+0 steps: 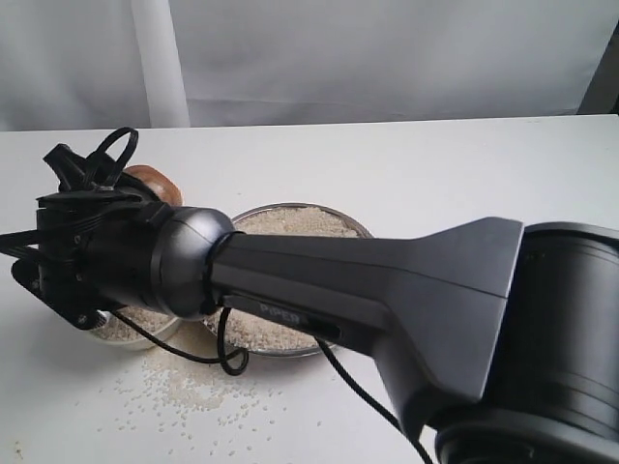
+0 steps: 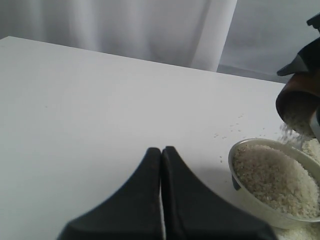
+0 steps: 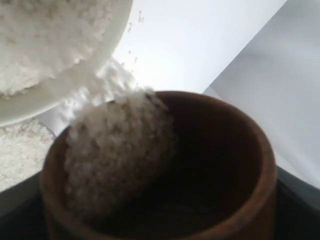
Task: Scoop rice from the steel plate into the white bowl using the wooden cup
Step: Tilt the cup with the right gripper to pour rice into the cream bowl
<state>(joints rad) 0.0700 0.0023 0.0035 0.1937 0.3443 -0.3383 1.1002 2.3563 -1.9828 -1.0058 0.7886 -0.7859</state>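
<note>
My right arm reaches across to the left, and its gripper is shut on the wooden cup. The cup is tilted over the white bowl, and rice is falling from its mouth. Up close, rice slides out of the dark cup toward the bowl's rim. The bowl holds a heap of rice and is mostly hidden under the arm. The steel plate behind it carries rice. My left gripper is shut and empty, held well above the table, off to the side of the bowl.
Spilled grains lie scattered on the white table in front of the bowl and plate, and a few lie behind the bowl. A black cable loops down from the right arm. A pale curtain hangs behind the table.
</note>
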